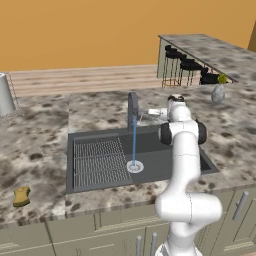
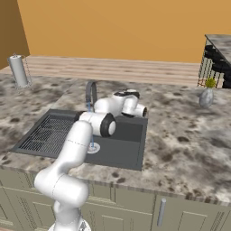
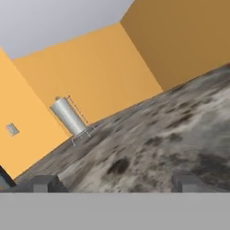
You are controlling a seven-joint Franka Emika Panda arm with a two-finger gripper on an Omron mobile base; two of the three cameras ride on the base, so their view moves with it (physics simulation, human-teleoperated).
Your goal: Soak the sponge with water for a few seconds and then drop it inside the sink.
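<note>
The sponge (image 1: 21, 196), a small yellow-orange block, lies on the counter near the front edge, well left of the sink (image 1: 165, 161). A thin blue stream of water (image 1: 134, 142) falls from the grey faucet (image 1: 132, 107) onto the round white drain (image 1: 135, 166). My gripper (image 1: 151, 112) hangs above the back of the sink (image 2: 122, 149), just right of the faucet and pointing left, far from the sponge. In the hand view its two fingertips (image 3: 45, 183) stand wide apart with nothing between them, so the gripper (image 3: 117, 184) is open, looking across the counter.
A ribbed wire grate (image 1: 97, 160) fills the sink's left half. A paper towel roll (image 1: 5, 95) (image 3: 68, 116) stands at the far left of the counter. A small vase with a plant (image 1: 218, 92) (image 2: 206, 95) sits at the right. Bar stools (image 1: 185, 67) stand beyond.
</note>
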